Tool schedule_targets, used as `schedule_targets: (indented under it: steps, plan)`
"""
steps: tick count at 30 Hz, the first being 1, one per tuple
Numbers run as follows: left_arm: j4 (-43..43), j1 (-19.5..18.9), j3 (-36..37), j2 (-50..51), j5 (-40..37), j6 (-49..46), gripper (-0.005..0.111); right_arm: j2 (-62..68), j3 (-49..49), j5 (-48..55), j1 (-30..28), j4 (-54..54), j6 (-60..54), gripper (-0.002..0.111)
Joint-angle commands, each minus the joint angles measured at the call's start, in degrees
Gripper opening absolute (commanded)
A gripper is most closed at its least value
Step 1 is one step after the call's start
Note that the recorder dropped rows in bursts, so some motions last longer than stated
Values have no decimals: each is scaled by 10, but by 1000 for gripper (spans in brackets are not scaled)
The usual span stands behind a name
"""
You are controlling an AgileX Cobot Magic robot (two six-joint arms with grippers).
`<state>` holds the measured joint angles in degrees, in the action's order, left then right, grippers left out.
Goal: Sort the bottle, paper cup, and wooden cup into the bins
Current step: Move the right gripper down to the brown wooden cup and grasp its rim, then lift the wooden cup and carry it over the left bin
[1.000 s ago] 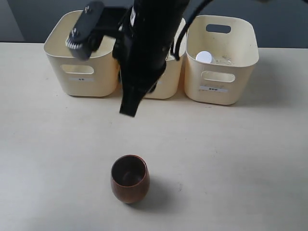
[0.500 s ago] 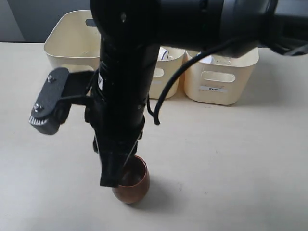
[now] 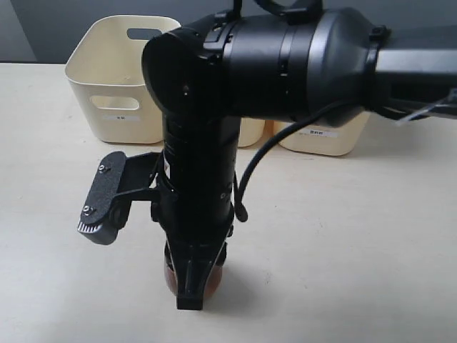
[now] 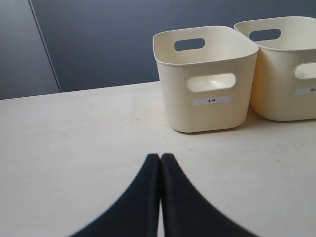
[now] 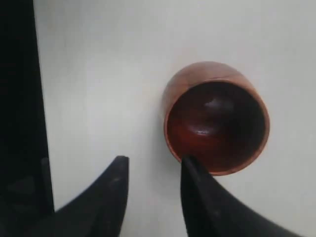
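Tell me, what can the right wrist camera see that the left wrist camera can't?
Only the right wrist view shows the wooden cup, standing upright with its dark inside showing, and the right gripper open, one finger beside the cup's rim. Only the left wrist view shows a cream bin with a second bin next to it, and the left gripper with its fingers pressed together. Both show the pale table.

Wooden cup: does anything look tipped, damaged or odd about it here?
The wooden cup stands upright and looks intact, nothing spilled. One oddity: the open right gripper is off-centre, one finger at the cup's rim and the gap over bare table beside it. Possibly a deliberate rim grip.
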<state>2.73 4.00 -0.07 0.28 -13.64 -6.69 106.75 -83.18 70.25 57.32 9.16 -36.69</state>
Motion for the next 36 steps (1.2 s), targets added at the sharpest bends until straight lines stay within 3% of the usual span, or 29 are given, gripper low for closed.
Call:
schedule_targets:
  steps: [1, 16, 19, 23, 36]
  plan:
    - [-1, 2, 1, -3, 0, 1, 0, 28, 3, -3, 0, -1, -3, 53]
    - [-1, 2, 1, -3, 0, 1, 0, 77, 3, -38, 0, -17, -3, 53]
    - [-1, 2, 1, -3, 0, 1, 0, 90, 3, -49, 0, -24, -3, 38]
    - [-1, 2, 1, -3, 0, 1, 0, 101, 3, -56, 0, -26, -15, 0]
    - [-1, 2, 1, -3, 0, 1, 0, 21, -33, -131, 1, -81, -38, -1]
